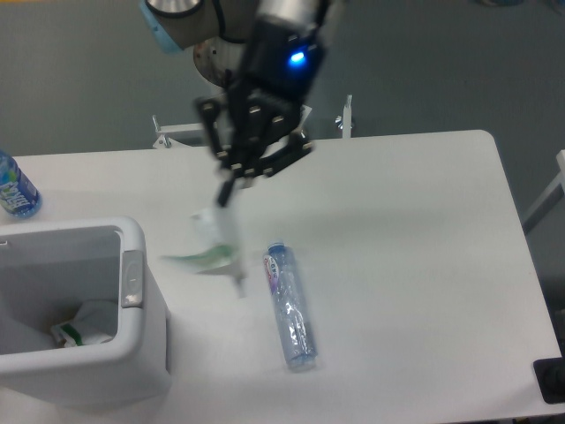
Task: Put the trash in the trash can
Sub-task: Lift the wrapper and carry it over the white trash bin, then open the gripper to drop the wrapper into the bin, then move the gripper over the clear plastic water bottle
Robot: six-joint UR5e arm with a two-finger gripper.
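My gripper (228, 193) is shut on a crumpled white-clear plastic wrapper (212, 246), which hangs blurred below it, above the table just right of the trash can. The trash can (134, 291) is a large white bin with a thick rim and a grey tab, at the lower left; some white crumpled material lies inside it. The flattened clear bottle with a red-blue label (288, 305) lies on the table, to the right of the hanging wrapper.
An upright blue-labelled water bottle (13, 187) stands at the far left edge. The arm's base column (238, 79) rises behind the table's back edge. A dark object (549, 380) sits at the lower right corner.
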